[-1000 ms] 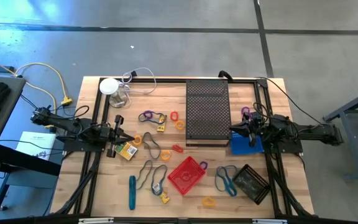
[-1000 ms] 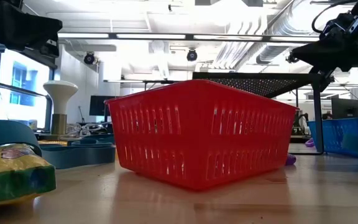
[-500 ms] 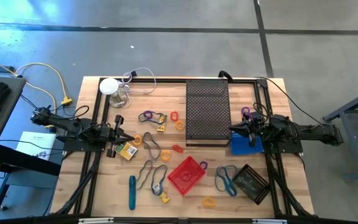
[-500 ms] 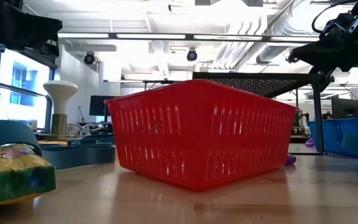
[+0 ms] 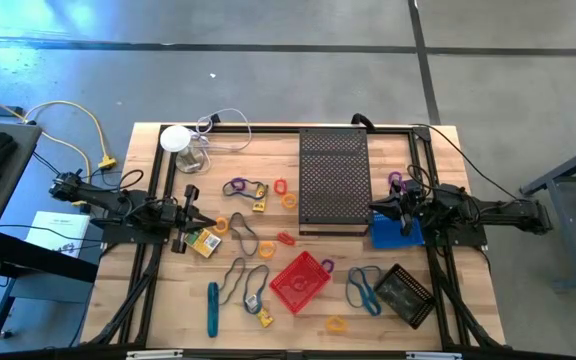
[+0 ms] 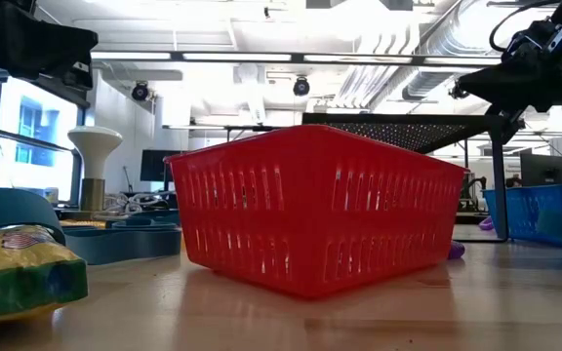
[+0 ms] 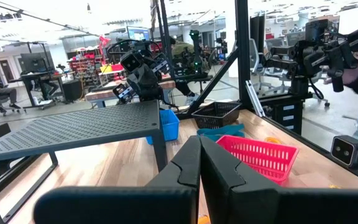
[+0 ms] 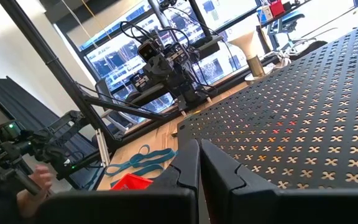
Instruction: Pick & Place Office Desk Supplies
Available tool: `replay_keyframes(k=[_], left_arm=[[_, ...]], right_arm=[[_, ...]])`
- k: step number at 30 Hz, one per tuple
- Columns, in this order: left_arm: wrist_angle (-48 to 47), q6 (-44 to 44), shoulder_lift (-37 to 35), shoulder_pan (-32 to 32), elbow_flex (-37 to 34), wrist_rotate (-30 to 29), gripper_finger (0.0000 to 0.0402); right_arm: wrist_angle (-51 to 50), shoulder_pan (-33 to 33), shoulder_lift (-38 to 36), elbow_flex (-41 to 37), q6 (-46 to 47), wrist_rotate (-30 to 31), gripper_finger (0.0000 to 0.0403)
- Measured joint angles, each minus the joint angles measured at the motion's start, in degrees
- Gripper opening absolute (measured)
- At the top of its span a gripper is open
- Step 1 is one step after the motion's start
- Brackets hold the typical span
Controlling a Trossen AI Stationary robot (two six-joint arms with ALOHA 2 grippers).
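The office desk supplies lie loose on the wooden table: a purple loop [image 5: 234, 186], red ring [image 5: 280, 186], orange ring [image 5: 289, 200], grey loops [image 5: 244, 236], blue loops [image 5: 363, 287], a teal stick [image 5: 212, 308] and a yellow packet [image 5: 204, 241]. My left gripper [image 5: 200, 218] hangs shut over the table's left side, just left of the packet, holding nothing; its closed fingers [image 7: 200, 149] point across the table. My right gripper [image 5: 373, 210] is shut and empty at the right, above a blue basket [image 5: 396, 232], its tips [image 8: 199, 150] at the black tray's edge.
A black perforated tray [image 5: 333, 180] stands raised on legs at the far middle. A red basket [image 5: 300, 280] sits near the front centre, a black basket [image 5: 405, 293] at the front right. A white round object with a cable [image 5: 176, 138] stands far left.
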Motion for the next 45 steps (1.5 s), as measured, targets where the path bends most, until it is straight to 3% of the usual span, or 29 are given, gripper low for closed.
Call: replay_keyframes(k=[10,14,23,26,29,31,37,41,45], left_arm=[[2.05,-0.62,-0.02,-0.02,0.00,-0.01,0.0000],[2.25,-1.73,0.00,0.00,0.00,0.00,0.0000],[2.56,5.96,-0.02,0.03,0.00,-1.62,0.0000],[2.56,2.21,-0.02,-0.07,0.00,-1.20,0.0000],[2.79,2.26,-0.02,0.11,0.00,-1.56,0.0000],[2.80,3.27,-0.02,0.13,0.00,-1.75,0.0000],[2.80,2.36,0.00,-0.19,0.00,-0.94,0.0000],[2.87,5.51,0.02,-0.06,0.00,-0.96,0.0000],[3.13,7.63,0.04,-0.02,0.00,-0.96,0.0000]], right_arm=[[0.04,0.00,0.02,0.02,0.02,0.01,0.0002],[0.28,-0.02,0.00,0.00,0.00,3.74,0.0002],[3.20,0.13,0.01,0.01,-0.07,4.28,0.0002],[9.01,0.11,-0.03,0.39,-6.73,3.94,0.0002],[10.61,0.32,0.13,3.88,-19.37,-2.89,0.0002],[10.60,1.05,0.91,7.14,-25.33,-3.90,0.0002],[-11.30,3.27,9.68,21.34,-25.32,13.33,0.0002],[-28.94,4.43,21.47,30.53,-14.62,28.29,0.0004],[-47.64,3.46,33.41,37.40,-2.33,38.29,0.0027]])
